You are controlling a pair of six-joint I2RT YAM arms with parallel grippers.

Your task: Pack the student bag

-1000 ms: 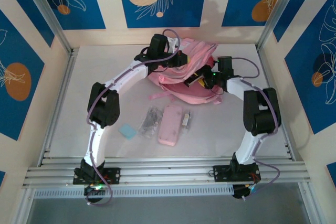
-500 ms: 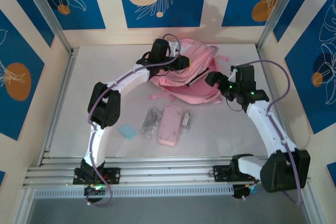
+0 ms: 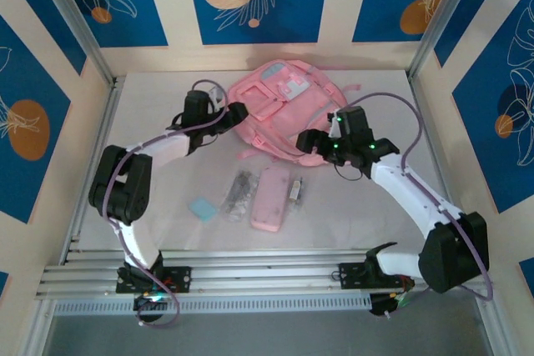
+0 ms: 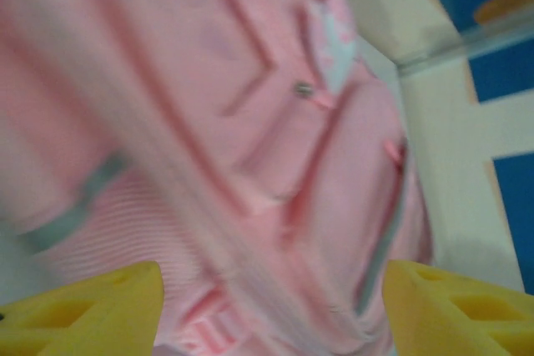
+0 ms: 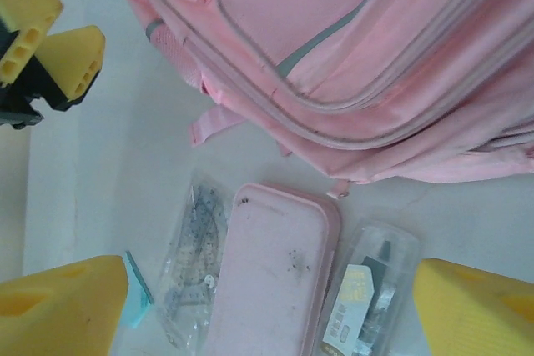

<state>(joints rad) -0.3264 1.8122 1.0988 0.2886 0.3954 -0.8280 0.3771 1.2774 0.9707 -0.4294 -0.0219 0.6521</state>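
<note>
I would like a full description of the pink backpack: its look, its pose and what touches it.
The backpack is large and of soft pink fabric, with front pockets, grey-blue trim, a white patch and pink straps trailing from its near edge. It lies flat on the table, at the far middle, front side up. The open left gripper is at its left edge and the open right gripper at its near edge; whether they touch it is unclear.

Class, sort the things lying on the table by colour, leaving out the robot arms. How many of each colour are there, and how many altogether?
Pink: 2 (student bag, pencil case)
Clear plastic: 2 (pouch, small box)
Light blue: 1 (flat pad)
Total: 5
</note>
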